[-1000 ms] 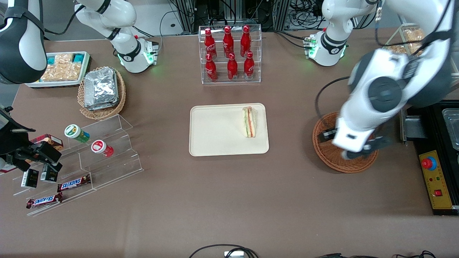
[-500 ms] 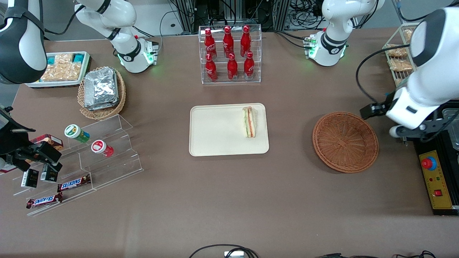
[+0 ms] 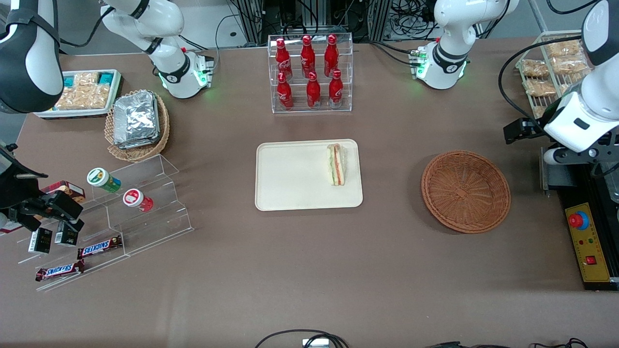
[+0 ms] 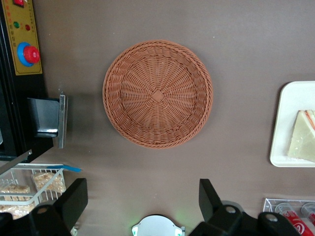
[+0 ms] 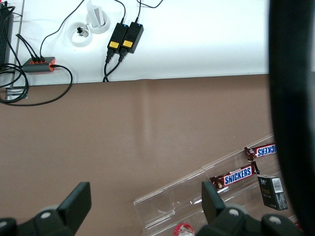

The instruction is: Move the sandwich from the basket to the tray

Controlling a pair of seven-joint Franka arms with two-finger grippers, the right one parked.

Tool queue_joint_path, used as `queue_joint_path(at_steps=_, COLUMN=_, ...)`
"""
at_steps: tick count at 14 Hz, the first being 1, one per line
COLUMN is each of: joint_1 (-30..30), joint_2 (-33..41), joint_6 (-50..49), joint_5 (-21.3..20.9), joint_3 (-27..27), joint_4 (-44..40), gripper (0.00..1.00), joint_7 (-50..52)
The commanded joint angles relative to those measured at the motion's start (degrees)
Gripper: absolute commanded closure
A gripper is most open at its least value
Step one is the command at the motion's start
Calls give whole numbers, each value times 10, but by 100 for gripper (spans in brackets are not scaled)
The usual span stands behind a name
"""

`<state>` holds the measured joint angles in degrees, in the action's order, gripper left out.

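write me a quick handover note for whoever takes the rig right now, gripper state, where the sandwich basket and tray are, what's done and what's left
Gripper: jaws open and holding nothing, raised above the table at the working arm's end, off to the side of the basket and apart from it.
Sandwich: lying on the tray, close to the rim nearest the basket.
Tray: mid-table, nearer the front camera than the bottle rack.
Basket: empty, beside the tray toward the working arm's end.
Done: sandwich is out of the basket and resting on the tray.
Left: nothing for the placement itself; the arm probably only needs parking.
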<state>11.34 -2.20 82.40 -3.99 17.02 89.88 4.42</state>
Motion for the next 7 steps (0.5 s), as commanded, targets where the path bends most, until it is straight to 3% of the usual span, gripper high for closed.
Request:
queue_joint_path(at_steps=1, joint_1=-2, joint_2=25, joint_6=-14, joint_5=15, joint_3=-23, joint_4=12, gripper=0, joint_7=-40)
queue_joint_path(at_steps=7, joint_1=5, joint_2=19, joint_6=-19, joint_5=56, joint_3=-38, joint_4=-8, gripper=0, joint_7=-72)
